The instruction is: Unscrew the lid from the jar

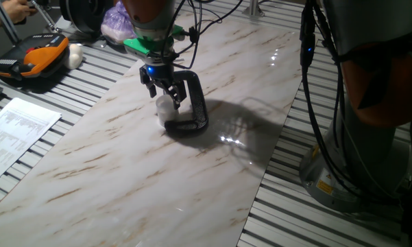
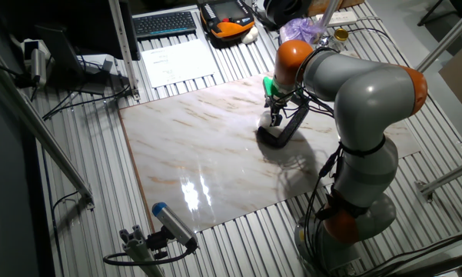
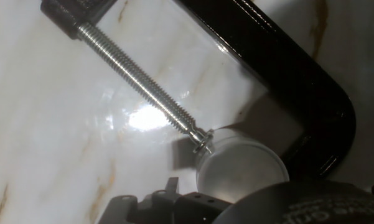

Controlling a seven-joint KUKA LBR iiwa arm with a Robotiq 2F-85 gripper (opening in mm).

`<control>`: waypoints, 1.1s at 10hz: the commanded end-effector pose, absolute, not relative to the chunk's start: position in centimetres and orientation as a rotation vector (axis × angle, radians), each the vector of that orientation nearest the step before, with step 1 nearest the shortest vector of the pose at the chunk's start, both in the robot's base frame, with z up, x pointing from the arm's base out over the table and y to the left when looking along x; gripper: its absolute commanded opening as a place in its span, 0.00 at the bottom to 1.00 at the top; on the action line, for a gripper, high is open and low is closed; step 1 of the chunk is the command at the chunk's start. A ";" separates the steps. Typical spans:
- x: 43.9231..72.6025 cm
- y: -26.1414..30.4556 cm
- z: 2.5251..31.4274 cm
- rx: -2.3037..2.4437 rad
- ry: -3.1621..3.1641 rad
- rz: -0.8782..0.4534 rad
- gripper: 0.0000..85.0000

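Observation:
A tiny clear jar (image 1: 168,116) stands on the marble board, pinched between the screw (image 3: 140,81) and the frame of a black C-clamp (image 1: 195,103). Its whitish lid (image 3: 239,168) sits on top, seen from above in the hand view, with its lower edge hidden by dark hand parts. My gripper (image 1: 164,98) hangs straight over the lid, fingers spread to either side of it and apparently not touching it. In the other fixed view the gripper (image 2: 275,119) covers part of the jar.
The marble board (image 1: 123,178) lies on a slatted metal table. At the far left are an orange and black device (image 1: 31,58), a white ball (image 1: 75,55) and a printed sheet (image 1: 14,134). A purple bag (image 1: 116,24) sits behind the arm.

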State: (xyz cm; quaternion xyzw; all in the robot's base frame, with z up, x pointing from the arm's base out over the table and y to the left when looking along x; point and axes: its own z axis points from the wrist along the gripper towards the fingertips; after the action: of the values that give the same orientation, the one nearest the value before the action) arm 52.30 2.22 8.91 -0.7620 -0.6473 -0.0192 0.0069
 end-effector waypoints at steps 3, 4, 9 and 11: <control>52.2 2.2 8.8 -2.385 -2.023 -0.060 1.00; 52.2 2.1 8.8 -2.385 -2.023 -0.060 1.00; 52.0 2.1 8.8 -2.384 -2.023 -0.049 1.00; 52.1 2.1 8.7 -2.385 -2.023 -0.053 1.00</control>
State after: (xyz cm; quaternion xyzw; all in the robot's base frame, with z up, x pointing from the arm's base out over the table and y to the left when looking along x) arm 52.08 2.12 8.74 -0.7624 -0.6468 -0.0168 0.0071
